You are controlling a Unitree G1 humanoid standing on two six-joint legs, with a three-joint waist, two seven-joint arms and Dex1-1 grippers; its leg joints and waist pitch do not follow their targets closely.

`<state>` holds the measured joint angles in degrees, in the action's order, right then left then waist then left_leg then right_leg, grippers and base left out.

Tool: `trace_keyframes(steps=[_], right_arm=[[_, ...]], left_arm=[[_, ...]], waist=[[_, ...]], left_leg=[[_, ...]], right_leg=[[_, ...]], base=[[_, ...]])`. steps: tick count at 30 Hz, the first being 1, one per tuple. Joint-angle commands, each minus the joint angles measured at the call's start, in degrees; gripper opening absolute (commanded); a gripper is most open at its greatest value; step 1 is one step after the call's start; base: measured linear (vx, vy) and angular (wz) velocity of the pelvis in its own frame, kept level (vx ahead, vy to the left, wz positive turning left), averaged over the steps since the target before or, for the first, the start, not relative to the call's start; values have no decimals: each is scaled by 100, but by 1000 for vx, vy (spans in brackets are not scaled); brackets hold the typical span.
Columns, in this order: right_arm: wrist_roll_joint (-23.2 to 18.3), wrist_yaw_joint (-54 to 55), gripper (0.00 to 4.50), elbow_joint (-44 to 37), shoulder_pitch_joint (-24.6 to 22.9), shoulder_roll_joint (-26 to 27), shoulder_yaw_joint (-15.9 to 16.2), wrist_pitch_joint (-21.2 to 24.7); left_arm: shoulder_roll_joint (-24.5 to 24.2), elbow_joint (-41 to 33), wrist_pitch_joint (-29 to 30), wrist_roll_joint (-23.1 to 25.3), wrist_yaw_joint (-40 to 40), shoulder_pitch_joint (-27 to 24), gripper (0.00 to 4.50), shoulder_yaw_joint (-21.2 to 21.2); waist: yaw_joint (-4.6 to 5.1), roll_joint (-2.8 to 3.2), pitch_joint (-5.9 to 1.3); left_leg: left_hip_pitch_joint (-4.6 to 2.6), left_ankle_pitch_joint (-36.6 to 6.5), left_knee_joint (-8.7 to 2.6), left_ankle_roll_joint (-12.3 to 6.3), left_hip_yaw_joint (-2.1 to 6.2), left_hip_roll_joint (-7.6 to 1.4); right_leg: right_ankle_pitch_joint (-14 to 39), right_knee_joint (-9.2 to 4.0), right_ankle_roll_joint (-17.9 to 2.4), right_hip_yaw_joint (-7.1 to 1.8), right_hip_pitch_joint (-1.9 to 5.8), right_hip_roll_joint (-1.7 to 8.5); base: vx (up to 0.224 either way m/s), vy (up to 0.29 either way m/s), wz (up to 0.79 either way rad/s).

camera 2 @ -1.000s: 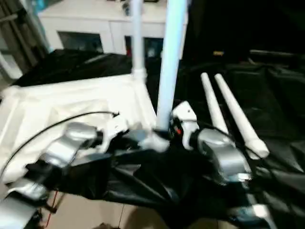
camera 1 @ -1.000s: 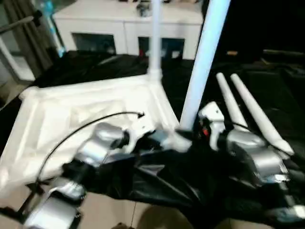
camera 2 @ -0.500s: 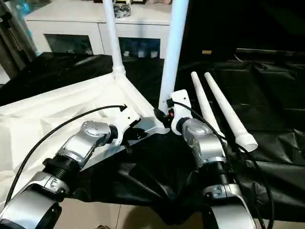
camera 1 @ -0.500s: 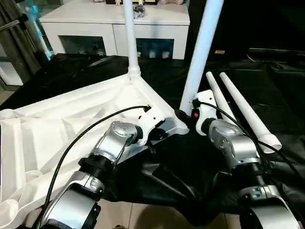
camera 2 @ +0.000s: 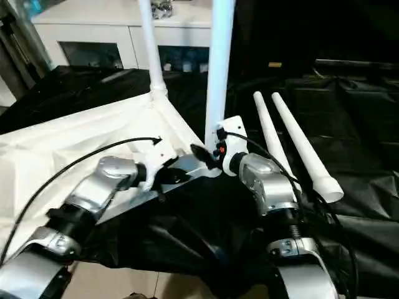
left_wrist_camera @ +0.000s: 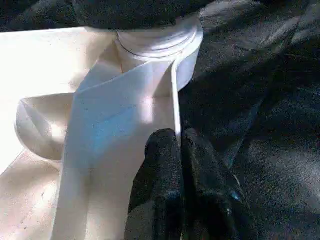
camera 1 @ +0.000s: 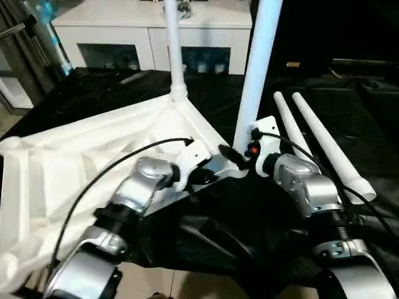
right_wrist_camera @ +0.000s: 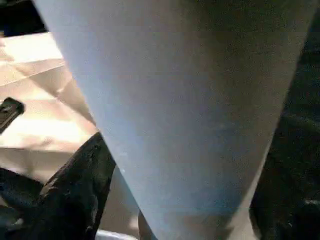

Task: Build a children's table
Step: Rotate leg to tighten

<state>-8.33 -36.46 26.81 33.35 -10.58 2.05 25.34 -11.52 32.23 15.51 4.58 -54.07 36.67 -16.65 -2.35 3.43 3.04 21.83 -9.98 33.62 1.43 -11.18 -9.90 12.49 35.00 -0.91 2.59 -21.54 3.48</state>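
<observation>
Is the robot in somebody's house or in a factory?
Probably a room in a home or a lab set up like one: a white cabinet with glass doors stands behind, and the tabletop lies on black sheeting over a raised table.

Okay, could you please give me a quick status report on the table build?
Left gripper pinching tabletop rim. Right gripper at near upright leg. Far leg standing, two legs loose on black sheet. Nothing in the way.

Black-draped surface [camera 1: 349, 99], upturned white tabletop [camera 1: 68, 168], two loose white legs [camera 1: 324, 146] lying beside it
</observation>
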Motion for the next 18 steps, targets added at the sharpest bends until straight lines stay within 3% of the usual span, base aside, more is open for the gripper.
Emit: trace_keyframes(steps=[1, 4, 5, 6, 7, 13, 18], right_arm=[[85, -376, 438, -72, -153, -72, 455, 289], [82, -770, 438, -338, -260, -319, 631, 391], [60, -989, 438, -478, -320, -449, 708, 466], [30, -1386, 438, -700, -425, -698, 845, 517], [12, -1557, 438, -795, -474, -811, 897, 528], [-45, -2205, 438, -1185, -624, -1277, 1130, 464], [-89, -2390, 438, -1372, -666, -1456, 1207, 491]], left_arm=[[116, -538, -396, -314, -611, 58, 0, -281], [11, -647, -397, -363, -767, -10, 0, -285], [-46, -704, -426, -393, -865, -49, 0, -292], [-163, -823, -525, -479, -1119, -143, 0, -317], [-230, -888, -572, -521, -1257, -196, 0, -337], [-463, -1096, -696, -626, -1691, -338, 0, -386], [-587, -1231, -697, -712, -1969, -397, 0, -404]], waist=[[-33, -24, -438], [-60, -30, -450], [-94, -38, -449], [-116, -24, -432], [-147, -11, -415], [-199, -37, -379], [-233, -34, -387]], left_leg=[[-79, -563, -315, -331, 182, -348], [-49, -274, -273, -551, 164, -340], [-42, -305, -271, -628, 173, -341], [-56, -446, -277, -652, 162, -361], [-66, -665, -293, -577, 157, -382], [-102, -1009, -331, -271, 156, -393], [-112, -963, -323, -224, 149, -386]], right_leg=[[-395, -331, -1447, -263, 235, 488], [-937, -275, -1513, -243, 215, 481], [-953, -271, -1513, -225, 237, 483], [-730, -297, -1511, -222, 204, 489], [-359, -330, -1482, -228, 192, 492], [441, -389, -1387, -252, 173, 496], [443, -388, -1365, -260, 149, 489]], base=[[0, 0, 0], [0, 0, 0], [0, 0, 0], [0, 0, 0], [0, 0, 0], [0, 0, 0], [0, 0, 0]])
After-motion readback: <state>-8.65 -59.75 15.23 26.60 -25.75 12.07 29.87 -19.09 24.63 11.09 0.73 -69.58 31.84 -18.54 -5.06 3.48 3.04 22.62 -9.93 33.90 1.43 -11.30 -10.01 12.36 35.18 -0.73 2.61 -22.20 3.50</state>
